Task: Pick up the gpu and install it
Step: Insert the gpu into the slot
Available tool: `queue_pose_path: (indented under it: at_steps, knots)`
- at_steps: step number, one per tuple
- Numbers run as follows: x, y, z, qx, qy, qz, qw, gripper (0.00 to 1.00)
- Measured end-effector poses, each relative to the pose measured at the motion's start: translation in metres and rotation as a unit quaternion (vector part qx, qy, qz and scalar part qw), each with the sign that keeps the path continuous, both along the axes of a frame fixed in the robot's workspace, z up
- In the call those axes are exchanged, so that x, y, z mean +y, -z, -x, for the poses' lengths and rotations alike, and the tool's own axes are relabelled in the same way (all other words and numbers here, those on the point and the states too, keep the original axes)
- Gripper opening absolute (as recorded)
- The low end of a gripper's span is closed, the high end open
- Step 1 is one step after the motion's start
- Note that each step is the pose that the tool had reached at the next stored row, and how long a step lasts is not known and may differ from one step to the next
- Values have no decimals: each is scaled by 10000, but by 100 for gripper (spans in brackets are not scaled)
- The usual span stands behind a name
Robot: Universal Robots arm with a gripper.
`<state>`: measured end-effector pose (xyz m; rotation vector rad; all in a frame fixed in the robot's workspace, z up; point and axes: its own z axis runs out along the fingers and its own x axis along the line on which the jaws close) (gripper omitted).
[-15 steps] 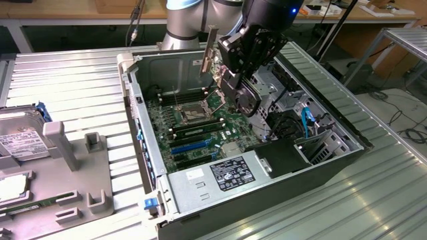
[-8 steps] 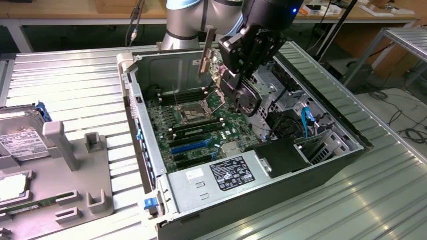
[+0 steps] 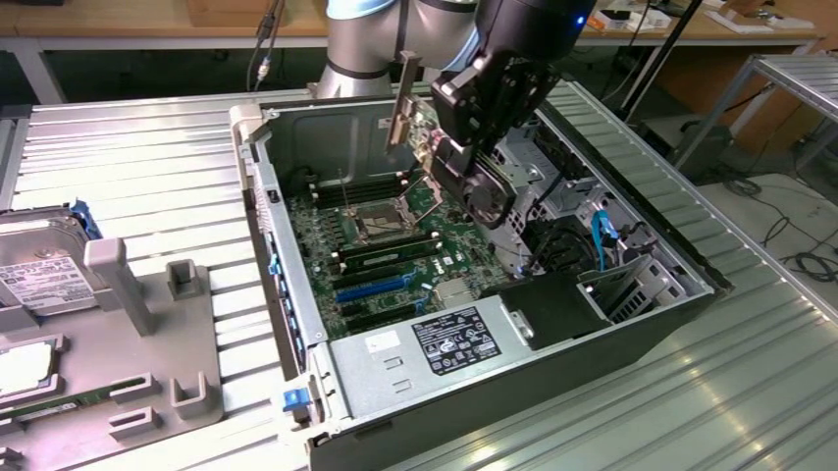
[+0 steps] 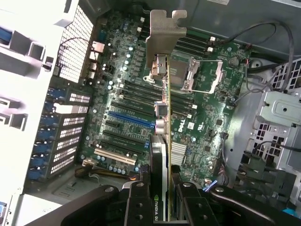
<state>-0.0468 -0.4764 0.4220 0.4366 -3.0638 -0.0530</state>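
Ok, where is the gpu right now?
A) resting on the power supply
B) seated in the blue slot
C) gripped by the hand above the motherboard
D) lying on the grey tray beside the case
C: the hand clamps the gpu edge-on over the motherboard, blue slot empty.

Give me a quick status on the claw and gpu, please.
Claw shut on the gpu. Card edge-on above the motherboard, not seated. Nothing seen blocking the blue slot.
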Motion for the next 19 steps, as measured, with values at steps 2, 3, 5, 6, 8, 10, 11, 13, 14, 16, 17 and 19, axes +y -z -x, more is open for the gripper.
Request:
queue_pose_path:
  at_steps: [2, 3, 5, 6, 8, 10, 11, 13, 14, 16, 17, 19]
  knots:
    - [0, 0, 0, 0, -78, 0, 10000, 27]
    - [0, 0, 0, 0, -113, 0, 9999, 27]
    - [0, 0, 0, 0, -169, 0, 9999, 27]
    - [0, 0, 0, 0, -190, 0, 9998, 27]
    - [0, 0, 0, 0, -243, 0, 9997, 27]
    - [0, 0, 0, 0, -297, 0, 9996, 27]
    - [0, 0, 0, 0, -336, 0, 9994, 27]
    - [0, 0, 0, 0, -390, 0, 9992, 27]
    - [0, 0, 0, 0, -435, 0, 9991, 27]
    - [0, 0, -1, 0, -519, 0, 9987, 27]
    - [0, 0, -1, 0, -543, 0, 9985, 27]
    - [0, 0, -1, 0, -610, 0, 9981, 27]
